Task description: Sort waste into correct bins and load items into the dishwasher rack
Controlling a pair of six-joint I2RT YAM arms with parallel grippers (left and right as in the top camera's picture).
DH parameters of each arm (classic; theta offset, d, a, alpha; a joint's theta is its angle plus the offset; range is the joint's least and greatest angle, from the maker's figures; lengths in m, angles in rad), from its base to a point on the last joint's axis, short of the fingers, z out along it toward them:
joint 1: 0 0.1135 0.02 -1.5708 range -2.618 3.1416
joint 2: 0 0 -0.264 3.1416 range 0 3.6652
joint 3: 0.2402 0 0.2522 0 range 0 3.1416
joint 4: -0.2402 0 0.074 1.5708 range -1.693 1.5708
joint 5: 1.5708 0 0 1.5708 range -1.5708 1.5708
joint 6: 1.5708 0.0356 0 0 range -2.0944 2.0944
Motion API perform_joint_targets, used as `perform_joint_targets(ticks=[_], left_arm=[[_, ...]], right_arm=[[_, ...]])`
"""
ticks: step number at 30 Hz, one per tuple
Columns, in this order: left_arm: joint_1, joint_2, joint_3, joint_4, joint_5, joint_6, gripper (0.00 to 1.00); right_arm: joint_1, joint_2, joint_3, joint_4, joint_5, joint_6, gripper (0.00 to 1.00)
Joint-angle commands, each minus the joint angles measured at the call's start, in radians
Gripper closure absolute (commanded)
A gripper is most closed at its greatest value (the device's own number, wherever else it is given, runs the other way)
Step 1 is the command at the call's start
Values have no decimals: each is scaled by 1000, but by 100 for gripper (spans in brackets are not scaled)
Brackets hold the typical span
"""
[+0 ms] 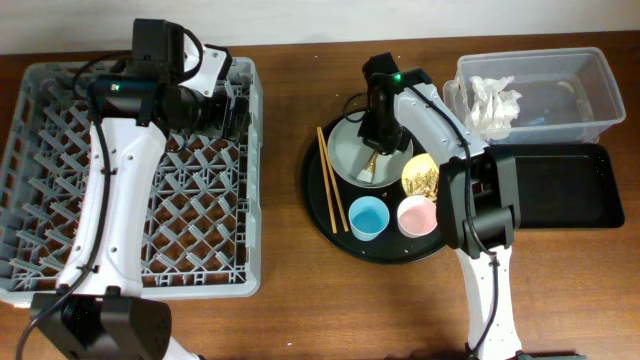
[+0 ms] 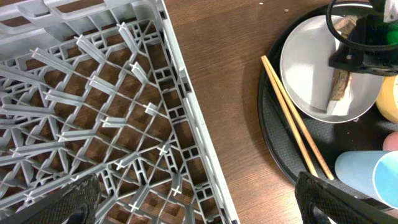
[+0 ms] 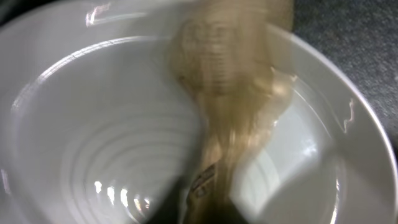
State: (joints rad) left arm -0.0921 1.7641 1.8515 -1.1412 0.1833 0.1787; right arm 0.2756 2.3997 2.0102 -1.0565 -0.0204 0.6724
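My right gripper (image 1: 378, 140) is low over the pale grey-green plate (image 1: 345, 150) on the round black tray, shut on the brown-gold wrapper (image 1: 371, 163). The right wrist view shows the wrapper (image 3: 230, 93), blurred, running from my jaws (image 3: 205, 202) across the plate (image 3: 93, 143). The yellow bowl (image 1: 420, 177) holds tan scraps. The blue cup (image 1: 368, 217) and pink cup (image 1: 416, 215) stand beside it. My left gripper (image 2: 199, 205) is open and empty over the right rim of the grey dishwasher rack (image 2: 186, 106). White tissue (image 1: 492, 103) lies in the clear tub (image 1: 590, 90).
Wooden chopsticks (image 1: 332, 180) lie on the left of the round black tray (image 1: 330, 232). The shallow black rectangular tray (image 1: 560, 185) sits at the right, below the clear tub. Bare wood table shows between the rack (image 1: 250, 180) and the round tray.
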Motion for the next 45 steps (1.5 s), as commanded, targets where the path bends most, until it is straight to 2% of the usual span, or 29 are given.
perform_joint_targets(ticks=[1,4,6,8,12,14,16,17,19,20,23,25,30,31,33,36,38,41,45], left_arm=[[6,-19,16,1,0,-9,1],[5,-19,16,2,3,-9,1],[5,-19,16,2,3,-9,1],[5,-19,16,2,3,-9,1],[5,-19,16,2,3,-9,1],[5,-19,16,3,3,-9,1],[5,-19,16,3,3,-9,1],[5,-19,16,3,3,-9,1],[5,-19,16,2,4,-9,1],[5,-19,16,2,3,-9,1],[5,-19,16,3,3,-9,1],[5,-19,16,4,4,-9,1],[5,-19,16,4,4,-9,1],[5,-19,16,3,4,-9,1],[5,-19,16,2,4,-10,1],[5,-19,16,0,4,-10,1],[5,-19,16,-1,4,-9,1],[5,-19,16,-1,4,-10,1],[5,-19,16,-4,3,-9,1]], right_arm=[[-1,-31,58,-23,-15,-187,96],[-39,-101,264,-161,-94,-347,96],[-124,-150,475,-280,-99,-415,96],[-222,-161,566,-306,-47,-422,96],[-432,-118,568,-258,-1,-336,96],[-504,-55,568,-214,-6,-293,91],[-525,0,568,-171,-9,-294,68],[-526,21,568,-149,-10,-294,43],[-525,38,569,-118,-12,-298,11],[-525,34,573,-117,-18,-302,9],[-525,-16,582,-137,-132,-389,10],[-518,-93,587,-206,-236,-479,15],[-443,-219,587,-499,-248,-538,17],[-426,-219,587,-554,-236,-538,20],[-390,-215,561,-642,-200,-538,31],[-317,-219,452,-642,-191,-581,33],[-240,-219,309,-629,-144,-586,39],[-142,-219,124,-491,-121,-469,49],[-43,-218,-90,-302,32,-308,59]])
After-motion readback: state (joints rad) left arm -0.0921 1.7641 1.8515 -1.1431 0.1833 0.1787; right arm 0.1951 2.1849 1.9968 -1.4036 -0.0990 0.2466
